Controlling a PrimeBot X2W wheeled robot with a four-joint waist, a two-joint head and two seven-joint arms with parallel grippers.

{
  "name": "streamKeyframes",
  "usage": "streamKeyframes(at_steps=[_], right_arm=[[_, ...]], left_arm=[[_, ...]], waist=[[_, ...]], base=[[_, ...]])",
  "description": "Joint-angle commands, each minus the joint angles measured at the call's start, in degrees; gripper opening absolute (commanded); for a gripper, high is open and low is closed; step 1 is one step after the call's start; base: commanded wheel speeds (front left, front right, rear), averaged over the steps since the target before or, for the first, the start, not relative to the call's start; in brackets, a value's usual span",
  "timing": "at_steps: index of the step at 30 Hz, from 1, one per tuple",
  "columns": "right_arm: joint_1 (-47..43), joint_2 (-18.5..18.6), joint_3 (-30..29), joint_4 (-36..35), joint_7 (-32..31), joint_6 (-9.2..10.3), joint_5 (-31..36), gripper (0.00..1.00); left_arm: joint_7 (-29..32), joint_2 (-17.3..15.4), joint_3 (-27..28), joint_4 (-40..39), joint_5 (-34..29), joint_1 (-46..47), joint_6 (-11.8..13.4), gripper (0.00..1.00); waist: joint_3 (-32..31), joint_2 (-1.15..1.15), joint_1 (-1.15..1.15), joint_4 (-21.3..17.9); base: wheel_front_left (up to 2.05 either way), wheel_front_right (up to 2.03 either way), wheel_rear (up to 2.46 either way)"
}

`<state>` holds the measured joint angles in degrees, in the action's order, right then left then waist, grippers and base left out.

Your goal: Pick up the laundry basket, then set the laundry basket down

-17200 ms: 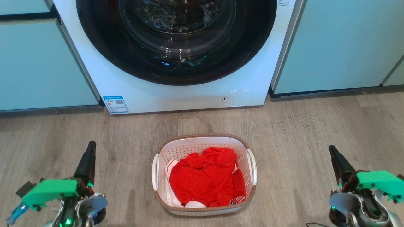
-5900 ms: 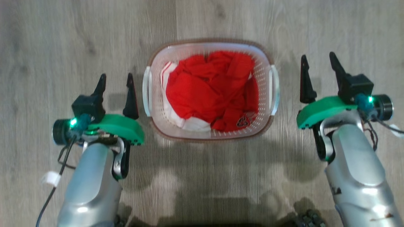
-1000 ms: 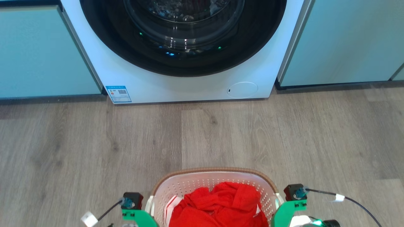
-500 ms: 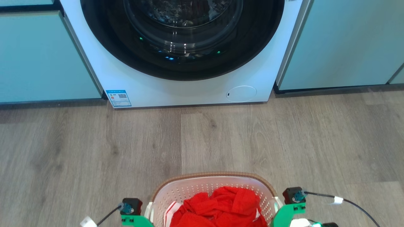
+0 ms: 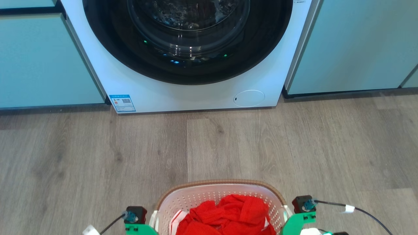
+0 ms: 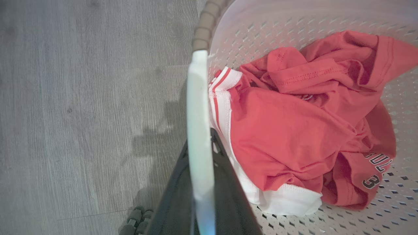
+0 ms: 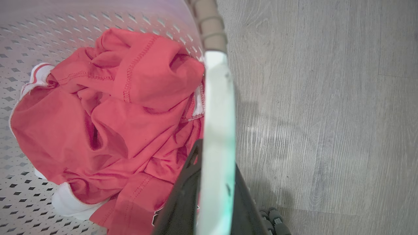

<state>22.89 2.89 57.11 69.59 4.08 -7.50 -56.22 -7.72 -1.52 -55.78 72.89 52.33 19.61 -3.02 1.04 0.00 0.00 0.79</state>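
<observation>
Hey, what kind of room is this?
Probably a home laundry area: a front-loading washing machine stands between pale teal cabinets, and in front of it is a laundry basket holding red clothes.

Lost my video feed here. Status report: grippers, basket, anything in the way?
Left gripper shut on left handle, right gripper shut on right handle. Basket held at both sides, red clothes inside. Washing machine ahead, well apart.

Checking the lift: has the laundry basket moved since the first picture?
Yes. Against the washing machine, the laundry basket now shows lower in the head view, more floor between them, and larger: nearer the robot.
</observation>
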Motion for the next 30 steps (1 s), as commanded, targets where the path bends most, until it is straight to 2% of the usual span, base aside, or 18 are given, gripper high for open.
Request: streamKeyframes(at_steps=[1, 18, 30], right_arm=[[1.16, -0.02, 0.8, -0.62, 1.04, 0.01, -0.19, 0.0], [3.69, -0.02, 3.12, -0.22, 2.25, 0.01, -2.52, 0.0], [9.49, -0.02, 3.83, 1.07, 3.95, 0.01, -3.2, 0.0]], left_arm=[[-0.8, -1.36, 0.63, -0.11, 0.44, 0.94, 0.13, 0.0], [-1.24, -1.36, -0.79, -0.87, 2.08, 2.69, 0.91, 0.0], [-2.34, -1.36, -1.14, -1.22, 2.84, 8.47, 1.58, 0.0]], waist=[[0.01, 0.0, 0.0, -0.02], [2.45, 0.0, 0.0, -0.4], [9.28, 0.0, 0.0, -0.3]], base=[[0.0, 0.0, 0.0], [0.0, 0.0, 0.0], [0.0, 0.0, 0.0]])
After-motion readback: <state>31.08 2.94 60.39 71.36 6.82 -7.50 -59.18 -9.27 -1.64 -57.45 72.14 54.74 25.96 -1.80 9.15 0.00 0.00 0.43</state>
